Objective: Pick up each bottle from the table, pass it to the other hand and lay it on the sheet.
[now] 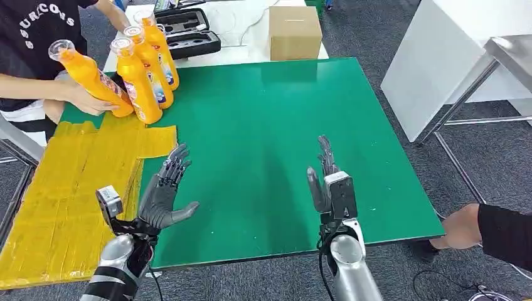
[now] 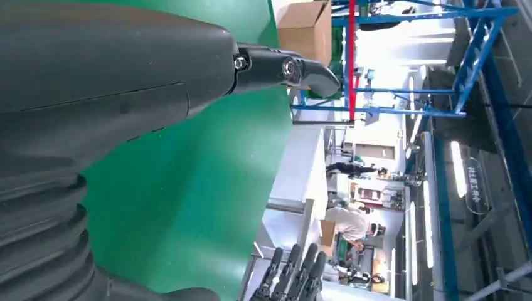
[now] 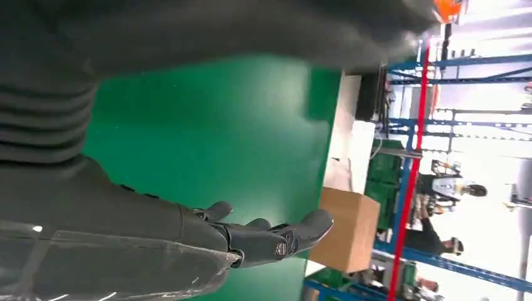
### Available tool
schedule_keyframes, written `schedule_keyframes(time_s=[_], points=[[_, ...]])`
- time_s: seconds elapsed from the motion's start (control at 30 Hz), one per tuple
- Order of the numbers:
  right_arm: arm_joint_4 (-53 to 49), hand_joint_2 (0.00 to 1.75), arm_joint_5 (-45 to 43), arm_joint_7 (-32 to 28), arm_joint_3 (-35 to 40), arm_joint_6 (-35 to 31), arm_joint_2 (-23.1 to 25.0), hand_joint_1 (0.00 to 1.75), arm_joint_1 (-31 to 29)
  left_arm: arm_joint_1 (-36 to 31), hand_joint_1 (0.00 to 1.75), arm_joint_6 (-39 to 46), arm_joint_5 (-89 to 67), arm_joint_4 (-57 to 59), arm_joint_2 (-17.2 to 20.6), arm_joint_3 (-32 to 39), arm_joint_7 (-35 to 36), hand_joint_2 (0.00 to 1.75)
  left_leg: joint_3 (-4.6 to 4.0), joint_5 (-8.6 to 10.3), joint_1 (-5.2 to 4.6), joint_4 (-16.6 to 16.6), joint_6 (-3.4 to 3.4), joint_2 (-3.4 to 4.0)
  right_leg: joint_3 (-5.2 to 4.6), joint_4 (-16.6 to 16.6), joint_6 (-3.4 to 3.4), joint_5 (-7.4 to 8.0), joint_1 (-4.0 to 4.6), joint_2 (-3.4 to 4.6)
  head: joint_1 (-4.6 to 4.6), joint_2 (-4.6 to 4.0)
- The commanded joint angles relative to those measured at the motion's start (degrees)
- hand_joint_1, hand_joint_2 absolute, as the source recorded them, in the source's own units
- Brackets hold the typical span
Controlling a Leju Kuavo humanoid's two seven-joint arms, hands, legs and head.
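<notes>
Several orange bottles (image 1: 143, 78) with clear caps stand at the far left corner of the green table (image 1: 276, 125). A person's hand (image 1: 88, 100) tilts one more orange bottle (image 1: 88, 74) beside them. The yellow sheet (image 1: 63, 188) covers the table's left side. My left hand (image 1: 164, 191) hovers open near the sheet's right edge, fingers spread, holding nothing. My right hand (image 1: 325, 179) is open above the table's near middle, fingers straight and pointing away. The left hand's thumb (image 2: 285, 68) and the right hand's fingers (image 3: 270, 238) show over green table.
A cardboard box (image 1: 295, 31) and a black case (image 1: 188, 31) sit on a white surface beyond the table. A white table (image 1: 452, 56) stands to the right. Another person's knee is beside the table's near right edge.
</notes>
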Motion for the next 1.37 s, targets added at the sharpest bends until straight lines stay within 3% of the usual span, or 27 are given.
schedule_keyframes(time_s=[0.03, 0.53, 1.37], points=[[5.8, 0.0, -0.9, 0.8, -0.8, 0.5, -2.4, 0.0, -4.2, -2.0, 0.0, 0.4, 0.7, 2.0, 0.5, 1.8, 2.0, 1.75, 0.34, -0.15, 0.03, 0.0, -0.04, 0.04, 0.34, 0.0, -0.07, -0.12, 0.05, -0.04, -0.02, 0.0], [4.5, 0.0, 0.8, -1.0, 5.5, 0.6, -1.4, 0.0, -3.8, -3.8, 0.0, 2.0, -0.8, 5.3, 0.3, -2.0, 2.1, 1.75, 0.28, -0.12, 0.02, 0.0, -0.03, 0.01, 0.27, 0.0, -0.06, -0.11, 0.04, -0.05, 0.0, 0.0], [4.7, 0.0, 0.6, -1.3, 6.0, 0.3, -1.6, 0.0, -3.7, -3.1, 0.0, 5.4, -5.0, 6.1, 0.3, -4.3, 1.0, 1.75, 0.48, -0.21, 0.03, 0.0, -0.04, 0.0, 0.48, 0.0, -0.09, -0.2, 0.05, -0.09, 0.0, 0.0]])
